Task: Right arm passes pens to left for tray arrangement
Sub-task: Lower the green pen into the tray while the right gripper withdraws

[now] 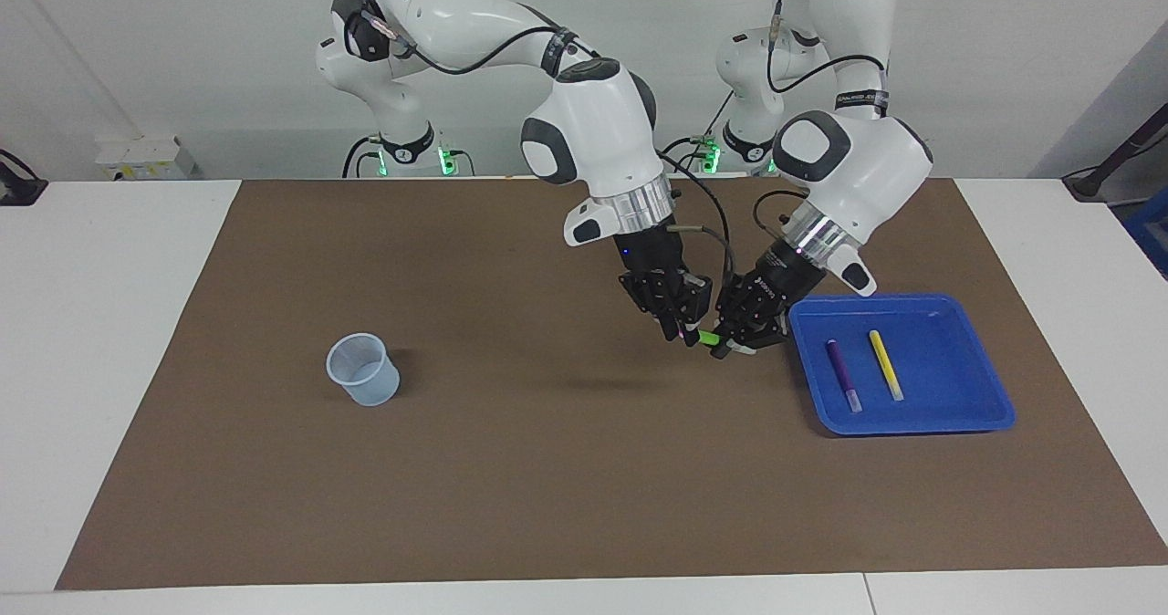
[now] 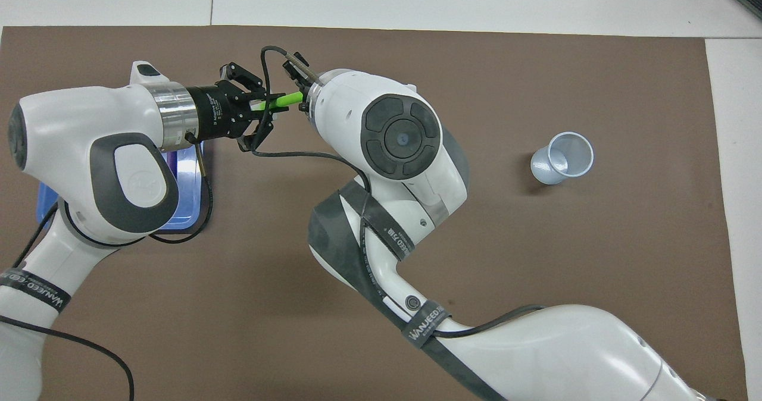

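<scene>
Facing view. Left gripper (image 1: 730, 345), black and built of jointed links, is clenched on the green pen (image 1: 704, 337), a slim bright rod held in the air over the brown mat (image 1: 511, 469), just beside the tray (image 1: 912, 422). Right gripper (image 1: 683, 332), of the same black linkage, meets the pen's other end; whether its fingers grip or have let go cannot be told. Both grippers hang from white, smooth-shelled arms with ribbed silver wrist rings, the left arm (image 1: 853, 163) rising at the tray's end of the table, the right arm (image 1: 593, 131) at the cup's end. The tray is a shallow, glossy blue square with rounded corners and a raised rim. In it lie the purple pen (image 1: 843, 375) and the yellow pen (image 1: 885, 365), side by side and apart, each with a pale cap end pointing away from the robots. A small translucent pale-blue cup (image 1: 363, 370), tapered and finely ribbed, stands upright on the matte mat, well apart from the tray.

Overhead view. Left gripper (image 2: 262, 106) reaches sideways from its silver wrist ring and holds the green pen (image 2: 277, 100), which runs slantwise up to the right arm's rounded white wrist (image 2: 369, 133); that wrist hides the right gripper. The left arm's shell (image 2: 89, 163) covers most of the tray (image 2: 190, 219), of which only a glossy blue corner shows. The cup (image 2: 562, 158) shows its round open mouth toward the right arm's end of the mat (image 2: 536, 270).
</scene>
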Robot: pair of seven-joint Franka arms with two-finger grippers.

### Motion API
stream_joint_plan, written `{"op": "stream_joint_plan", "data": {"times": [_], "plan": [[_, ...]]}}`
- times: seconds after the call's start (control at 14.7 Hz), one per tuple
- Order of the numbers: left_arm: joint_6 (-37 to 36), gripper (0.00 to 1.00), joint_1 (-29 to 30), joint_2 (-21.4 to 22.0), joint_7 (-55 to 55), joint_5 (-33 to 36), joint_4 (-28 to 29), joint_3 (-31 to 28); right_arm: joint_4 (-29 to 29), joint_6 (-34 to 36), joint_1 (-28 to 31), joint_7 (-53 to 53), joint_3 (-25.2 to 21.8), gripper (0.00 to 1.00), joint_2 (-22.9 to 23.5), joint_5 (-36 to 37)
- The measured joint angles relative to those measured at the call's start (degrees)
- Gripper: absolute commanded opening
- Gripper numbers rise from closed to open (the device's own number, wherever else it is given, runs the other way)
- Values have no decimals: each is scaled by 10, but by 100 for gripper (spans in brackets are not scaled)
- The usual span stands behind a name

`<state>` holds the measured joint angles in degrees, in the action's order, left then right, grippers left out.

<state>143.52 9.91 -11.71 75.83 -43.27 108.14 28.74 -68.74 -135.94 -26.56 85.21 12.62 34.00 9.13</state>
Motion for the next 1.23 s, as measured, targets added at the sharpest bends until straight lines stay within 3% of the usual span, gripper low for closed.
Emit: {"op": "stream_joint_plan", "data": {"times": [0.48,0.68,0.95,1.23], "plan": [[-31,0,56,30,-287,1,61,-2,9,25,16,-10,0,100,-8,0],[-31,0,73,46,-419,19,95,-4,12,93,34,-81,0,100,-27,-2],[-34,0,130,52,-554,238,107,-8,12,168,55,-163,0,100,-50,-10],[-48,0,166,50,-660,327,109,-10,11,249,80,-285,0,100,-73,-10]]}}
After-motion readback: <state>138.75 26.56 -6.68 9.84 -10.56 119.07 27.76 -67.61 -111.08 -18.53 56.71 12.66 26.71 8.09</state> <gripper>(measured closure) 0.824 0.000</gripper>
